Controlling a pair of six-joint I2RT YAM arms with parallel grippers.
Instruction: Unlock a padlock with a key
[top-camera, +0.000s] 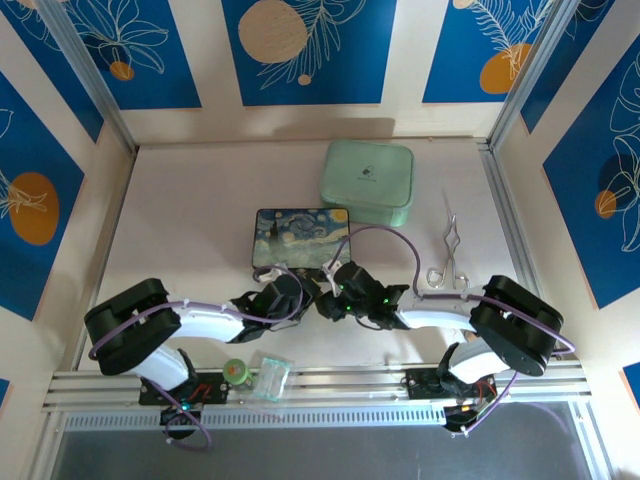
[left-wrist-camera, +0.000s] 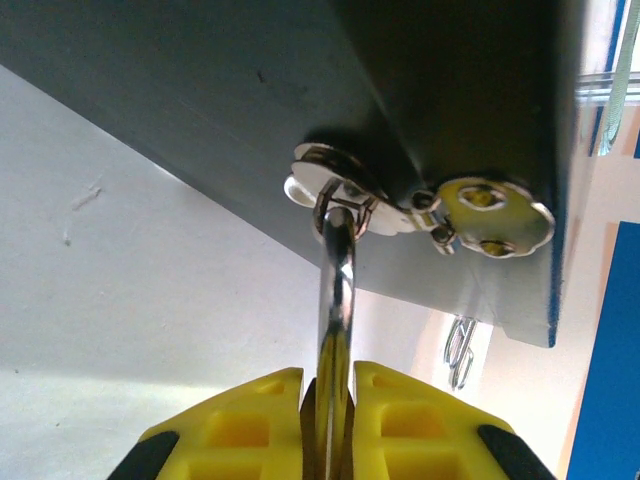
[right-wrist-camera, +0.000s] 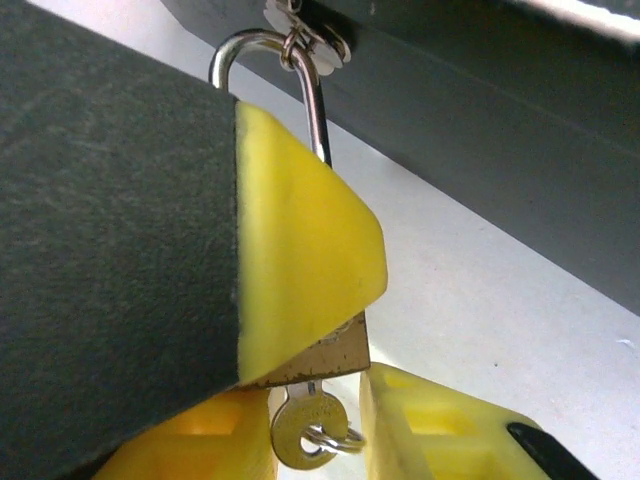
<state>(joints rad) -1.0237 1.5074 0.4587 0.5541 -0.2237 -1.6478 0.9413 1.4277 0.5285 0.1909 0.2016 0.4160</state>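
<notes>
Brass padlock (right-wrist-camera: 325, 357) mostly hidden inside left claw (left-wrist-camera: 335, 430).

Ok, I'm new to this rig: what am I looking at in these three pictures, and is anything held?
Two robot arms are bolted at the near edge of a table. The overhead picture looks down from behind them; the other two come from a camera on each wrist. On the table lie a painted box, a green case and a thin metal tool. The left end effector is shut on the padlock, whose shackle hangs through the box's latch. The key sits in the padlock's underside. The right end effector straddles the key with a gap showing, so it isn't gripping yet.
</notes>
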